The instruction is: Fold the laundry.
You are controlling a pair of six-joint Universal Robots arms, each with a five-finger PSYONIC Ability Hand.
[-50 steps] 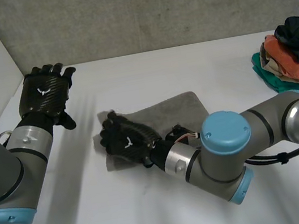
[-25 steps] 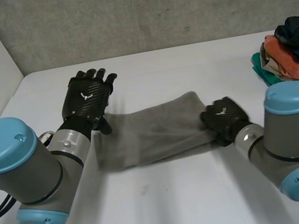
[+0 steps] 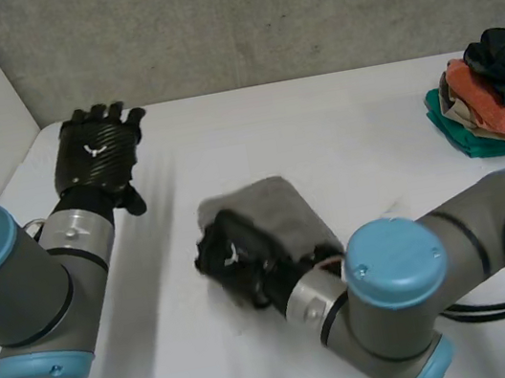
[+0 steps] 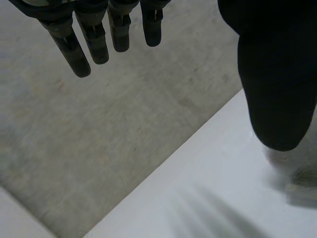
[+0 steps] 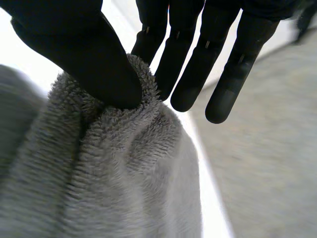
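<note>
A grey towel [image 3: 270,207] lies bunched and doubled over in the middle of the white table [image 3: 223,126]. My right hand [image 3: 232,253] is moving above its near left part, holding the towel's end off the table. In the right wrist view the thumb [image 5: 89,59] pinches a fold of the fluffy towel [image 5: 114,183] against the fingers [image 5: 151,37], while the outer fingers reach straight past the fold. My left hand [image 3: 98,157] is raised off the table at the left, apart from the towel, with fingers [image 4: 91,42] straight and spread and nothing in them.
A pile of folded clothes [image 3: 497,95] in orange, dark blue and green sits at the table's far right edge. A grey wall [image 3: 252,14] runs behind the table. My right arm [image 3: 396,291] lies across the near right part.
The towel was stretched out with my right hand at its right end; that hand has swung left with the end, doubling the towel over. My left hand has drawn back to the left.
</note>
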